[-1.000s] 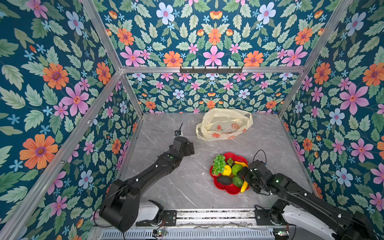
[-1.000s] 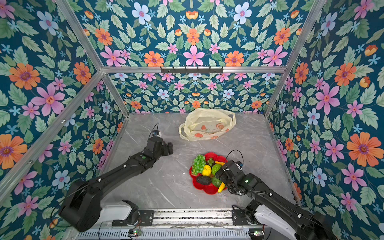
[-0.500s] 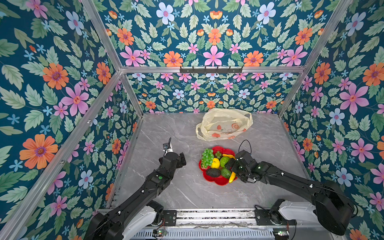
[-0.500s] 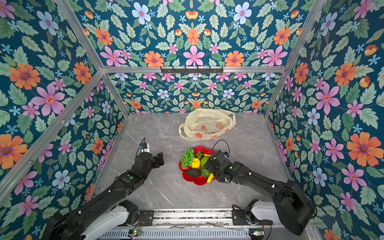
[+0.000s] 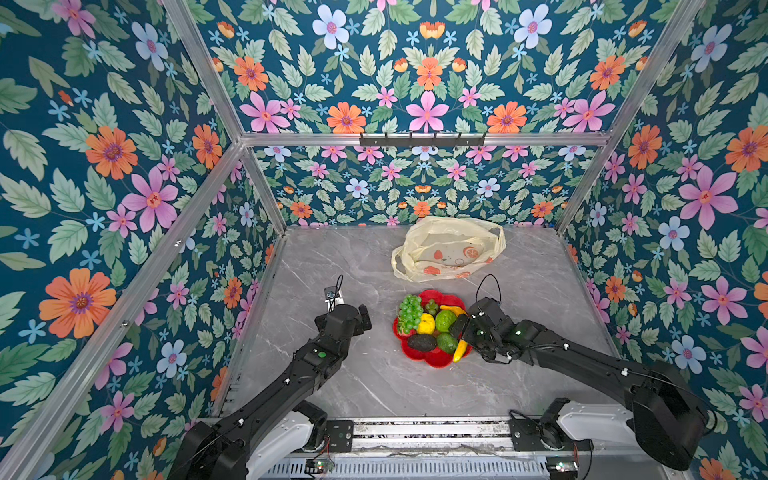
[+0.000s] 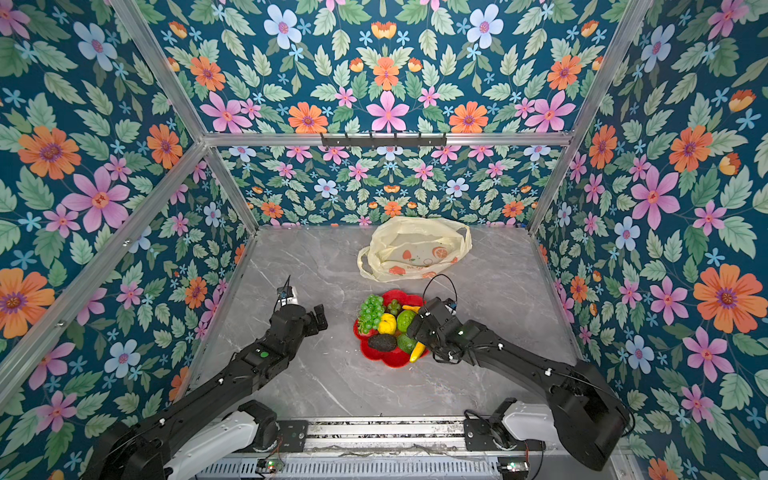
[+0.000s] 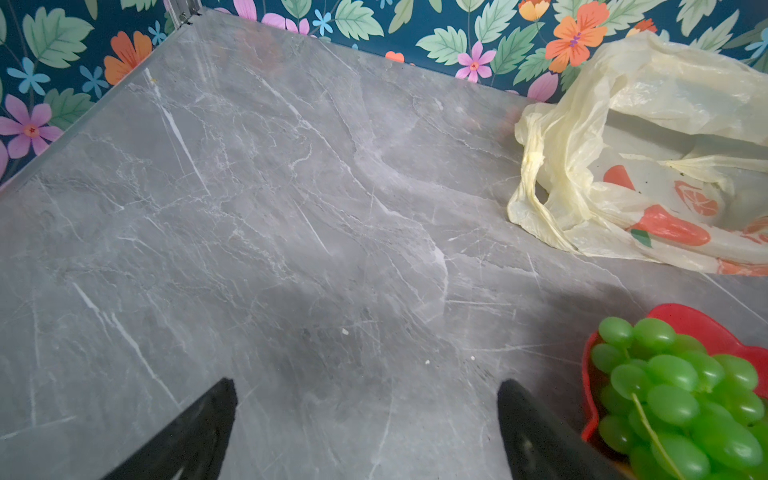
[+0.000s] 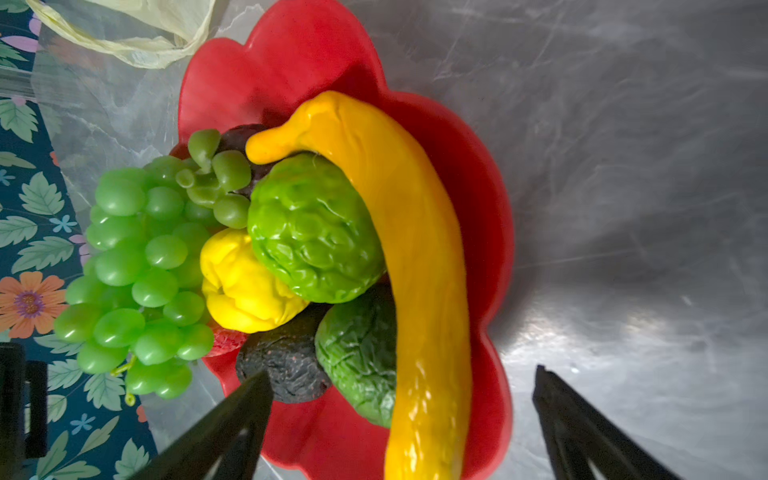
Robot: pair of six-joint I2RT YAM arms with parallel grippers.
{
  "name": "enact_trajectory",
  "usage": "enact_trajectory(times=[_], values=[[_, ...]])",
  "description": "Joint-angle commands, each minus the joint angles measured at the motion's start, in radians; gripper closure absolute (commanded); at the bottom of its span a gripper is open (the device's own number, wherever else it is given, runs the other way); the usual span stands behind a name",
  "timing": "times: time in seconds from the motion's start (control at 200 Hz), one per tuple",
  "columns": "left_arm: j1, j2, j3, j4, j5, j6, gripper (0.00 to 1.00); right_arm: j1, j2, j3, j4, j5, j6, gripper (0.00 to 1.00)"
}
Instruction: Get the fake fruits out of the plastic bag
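Note:
The plastic bag (image 5: pixel 449 249) (image 6: pixel 415 249) lies crumpled at the back of the table, and it shows with its printed pictures in the left wrist view (image 7: pixel 644 174). The fake fruits sit piled on a red flower-shaped plate (image 5: pixel 434 360): green grapes (image 5: pixel 409 311) (image 7: pixel 673 382), a lemon (image 8: pixel 245 286), a bumpy green fruit (image 8: pixel 311 228), an avocado (image 8: pixel 286 365), a banana (image 8: pixel 415 249) and a strawberry (image 8: pixel 226 343). My right gripper (image 5: pixel 459 328) (image 8: pixel 403 372) is open at the plate's right rim, its jaws either side of the banana's end. My left gripper (image 5: pixel 361 320) (image 7: pixel 366 383) is open over bare table left of the plate.
Flowered walls with aluminium posts close in the grey marble table (image 5: pixel 332 257) on three sides. A rail with both arm bases (image 5: pixel 415 432) runs along the near edge. A rack of hooks (image 5: pixel 422 139) hangs on the back wall.
The plate of fruits slid left and a little away, the right gripper moving with it. The left gripper drew back toward the near edge and opened slightly wider.

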Motion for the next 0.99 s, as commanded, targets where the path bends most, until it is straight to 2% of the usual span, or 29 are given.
enact_trajectory(times=[0.0, 0.115, 0.18, 0.26, 0.34, 0.465, 0.595, 0.7, 0.73, 0.81, 0.855, 0.92, 0.99], values=[[0.0, 0.007, 0.029, 0.001, -0.132, -0.018, 0.0, -0.017, -0.069, 0.024, -0.157, 0.105, -0.116, 0.01], [0.002, -0.019, 0.025, 0.069, -0.31, 0.015, 0.0, -0.071, -0.181, 0.077, -0.271, 0.227, -0.281, 0.01], [0.013, -0.012, 0.009, 0.16, -0.39, 0.052, 0.0, -0.137, -0.233, 0.088, -0.259, 0.264, -0.412, 0.01], [0.055, 0.041, -0.002, 0.282, -0.445, 0.112, 0.0, -0.203, -0.284, 0.062, -0.203, 0.376, -0.557, 0.01], [0.108, 0.11, -0.011, 0.389, -0.45, 0.18, 0.0, -0.267, -0.347, -0.03, -0.014, 0.431, -0.755, 0.01], [0.207, 0.252, -0.027, 0.55, -0.439, 0.242, 0.0, -0.39, -0.411, -0.228, 0.34, 0.385, -0.977, 0.01], [0.266, 0.387, -0.073, 0.784, -0.369, 0.378, 0.0, -0.545, -0.351, -0.338, 0.536, 0.28, -0.996, 0.01], [0.29, 0.5, -0.209, 1.197, -0.24, 0.517, 0.0, -0.606, -0.244, -0.373, 0.691, 0.195, -1.01, 0.01], [0.294, 0.534, -0.22, 1.302, -0.247, 0.576, 0.0, -0.606, -0.21, -0.383, 0.748, 0.186, -1.028, 0.01], [0.319, 0.589, -0.228, 1.345, -0.187, 0.557, 0.0, -0.61, -0.097, -0.39, 0.885, 0.147, -1.073, 0.01], [0.359, 0.625, -0.217, 1.394, -0.098, 0.568, 0.0, -0.622, -0.036, -0.391, 0.954, 0.114, -1.093, 0.01], [0.405, 0.578, -0.173, 1.183, 0.017, 0.5, 0.0, -0.639, 0.018, -0.367, 0.995, 0.02, -1.139, 0.01], [0.451, 0.635, -0.193, 1.253, 0.096, 0.471, 0.0, -0.66, 0.083, -0.372, 1.086, -0.061, -1.155, 0.01]])
